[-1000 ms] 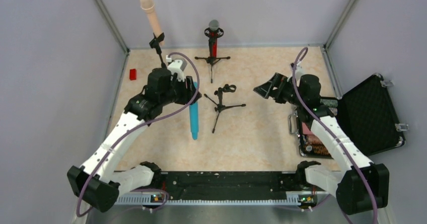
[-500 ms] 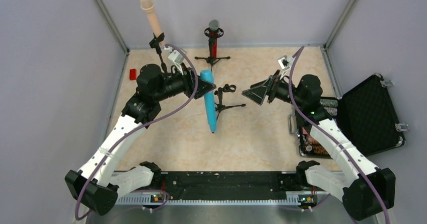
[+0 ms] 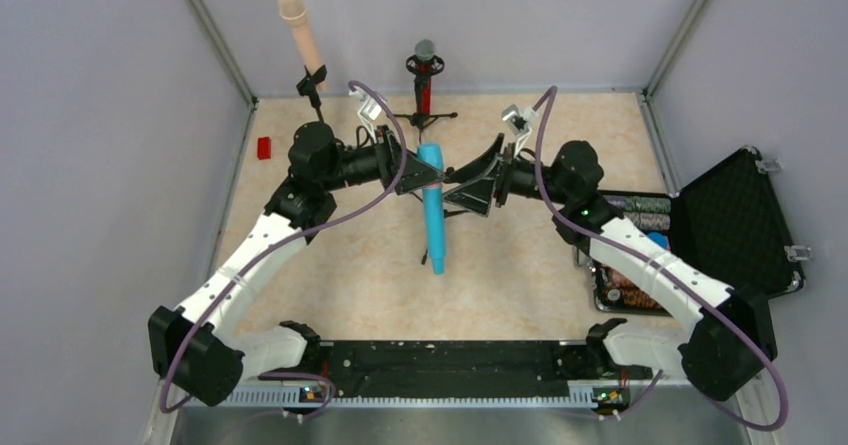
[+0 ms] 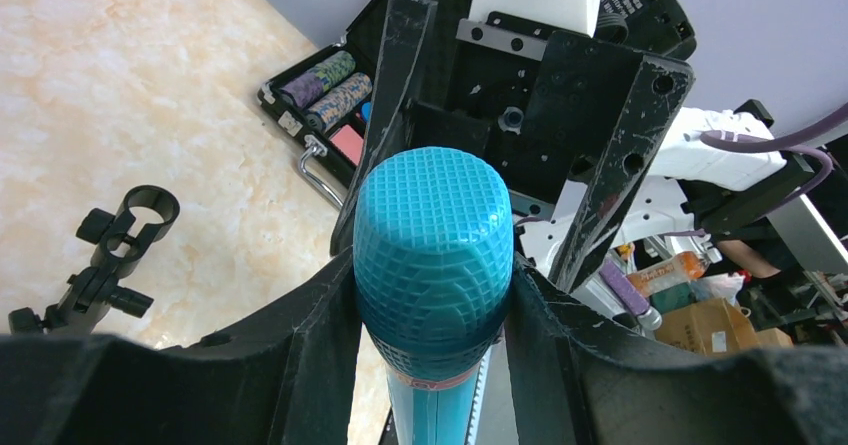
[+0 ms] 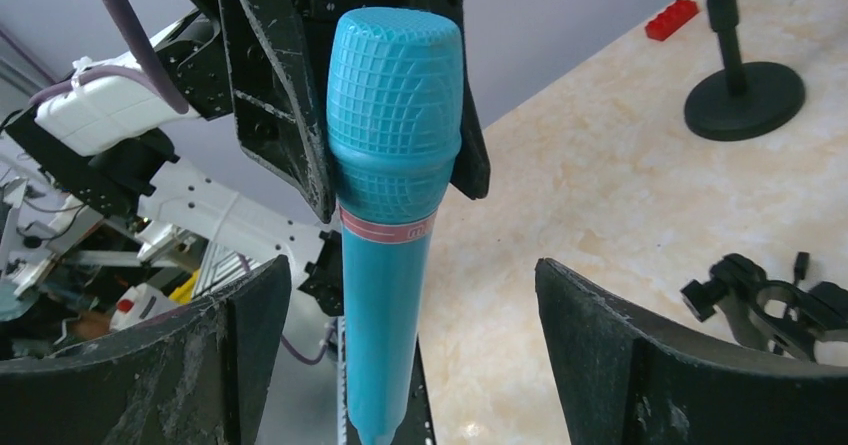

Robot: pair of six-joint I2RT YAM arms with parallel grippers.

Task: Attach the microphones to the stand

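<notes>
Top external shows the left pincer (image 3: pixel 418 172) clamped on the head of the blue mic (image 3: pixel 435 220), aloft over the surface (image 3: pixel 330 265). Right pincer (image 3: pixel 472 187), jaws apart, faces the handle; it should close squarely below the head before the left releases.

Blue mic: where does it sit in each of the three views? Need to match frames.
Top external: light-blue microphone at picture centre, head toward the far wall.
Left wrist: bottom centre, mesh head facing the camera.
Right wrist: left of centre, upright, head at the top.
Shared landmark: the left gripper, clamped on the microphone's head, shows in all three views.
</notes>
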